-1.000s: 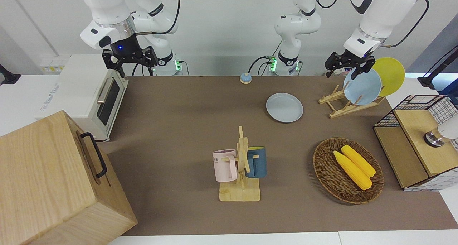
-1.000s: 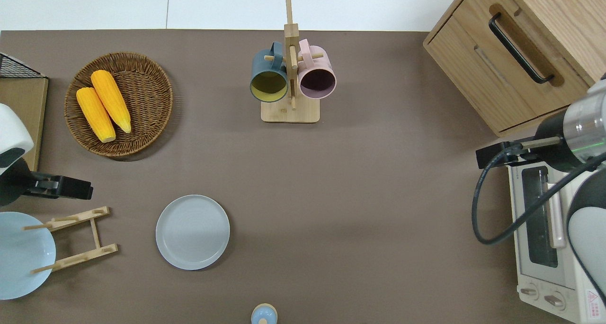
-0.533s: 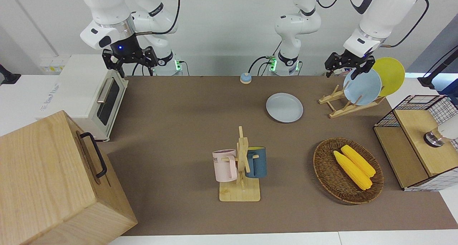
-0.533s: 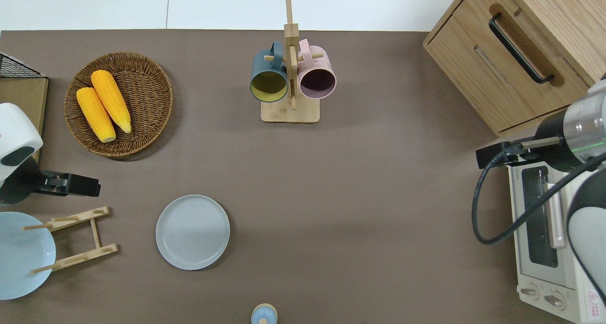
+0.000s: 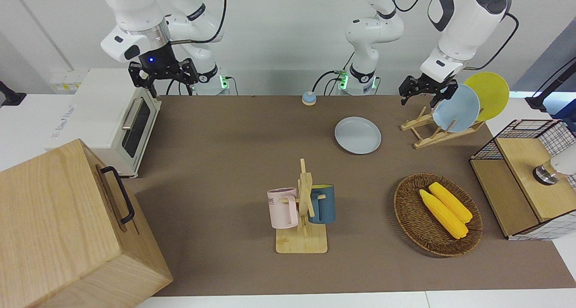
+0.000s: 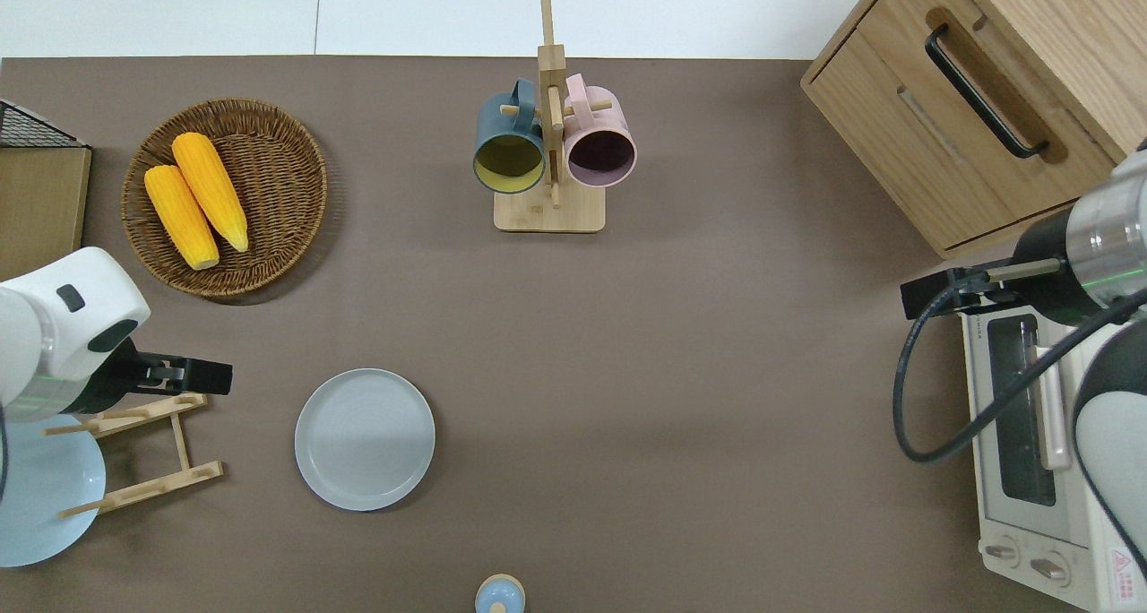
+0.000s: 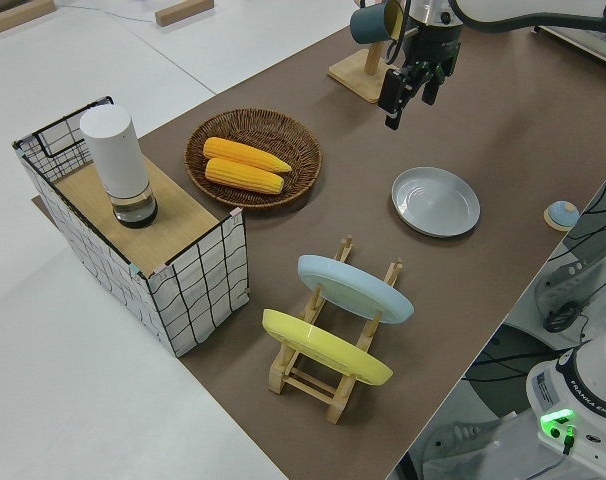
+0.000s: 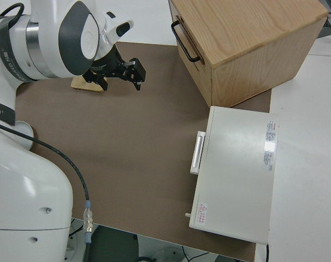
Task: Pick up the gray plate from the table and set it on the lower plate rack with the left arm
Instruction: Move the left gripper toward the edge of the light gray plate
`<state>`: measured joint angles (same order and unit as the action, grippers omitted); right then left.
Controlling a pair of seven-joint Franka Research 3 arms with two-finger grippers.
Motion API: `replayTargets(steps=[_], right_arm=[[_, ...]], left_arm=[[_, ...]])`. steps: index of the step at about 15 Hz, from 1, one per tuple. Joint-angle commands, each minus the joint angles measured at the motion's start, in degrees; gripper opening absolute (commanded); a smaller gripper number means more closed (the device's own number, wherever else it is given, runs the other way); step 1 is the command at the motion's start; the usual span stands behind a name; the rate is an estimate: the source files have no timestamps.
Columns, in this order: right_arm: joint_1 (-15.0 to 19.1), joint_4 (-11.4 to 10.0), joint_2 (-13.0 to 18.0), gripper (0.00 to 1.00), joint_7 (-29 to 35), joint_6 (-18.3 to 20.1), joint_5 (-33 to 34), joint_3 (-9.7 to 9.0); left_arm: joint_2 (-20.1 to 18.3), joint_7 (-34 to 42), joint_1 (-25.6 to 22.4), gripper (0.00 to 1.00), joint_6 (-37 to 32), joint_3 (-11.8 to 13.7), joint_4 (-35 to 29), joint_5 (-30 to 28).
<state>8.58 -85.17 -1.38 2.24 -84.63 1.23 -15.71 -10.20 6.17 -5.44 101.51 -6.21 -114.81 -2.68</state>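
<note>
Pale-gray and untouched, the gray plate (image 6: 365, 439) lies flat on the table (image 6: 681, 398), at roughly three o'clock of the lower plate rack (image 6: 143, 453) in your overhead view. Nothing of the job is done yet. Your left gripper (image 6: 193, 378) hangs empty over the rack's end toward the plate, at about ten o'clock of the plate; its fingers look apart. The rack already carries a light-blue plate (image 5: 456, 108) and a yellow plate (image 5: 489, 94). Reaching, grasping, lifting and slotting all remain. The right arm is parked.
</note>
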Motion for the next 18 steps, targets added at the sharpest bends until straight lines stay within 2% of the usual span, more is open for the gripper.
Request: replayTargets(steps=[1,4,9,18], right_arm=[[1.2,0.5,0.2,0.983,0.8,0.9,0.1,-0.99],[1.2,0.5,0.2,0.983,0.8,0.9,0.1,-1.08],[1.2,0.5,0.2,0.983,0.8,0.9,0.1,-1.08],[1.2,0.5,0.2,0.983,0.8,0.8,0.1,-1.08]], left_arm=[[-3.3,-1.6,0.6,0.99,6.8,0.0,-8.7,-0.7],[-3.4,-1.6,1.4,0.99,12.2,-0.5,-14.0,-0.7],[-3.5,-2.8,1.4,0.99,20.9,-2.6,-22.2,-0.7],[-3.1,-2.9,1.4,1.00,31.7,-3.3,-30.4,-0.7]])
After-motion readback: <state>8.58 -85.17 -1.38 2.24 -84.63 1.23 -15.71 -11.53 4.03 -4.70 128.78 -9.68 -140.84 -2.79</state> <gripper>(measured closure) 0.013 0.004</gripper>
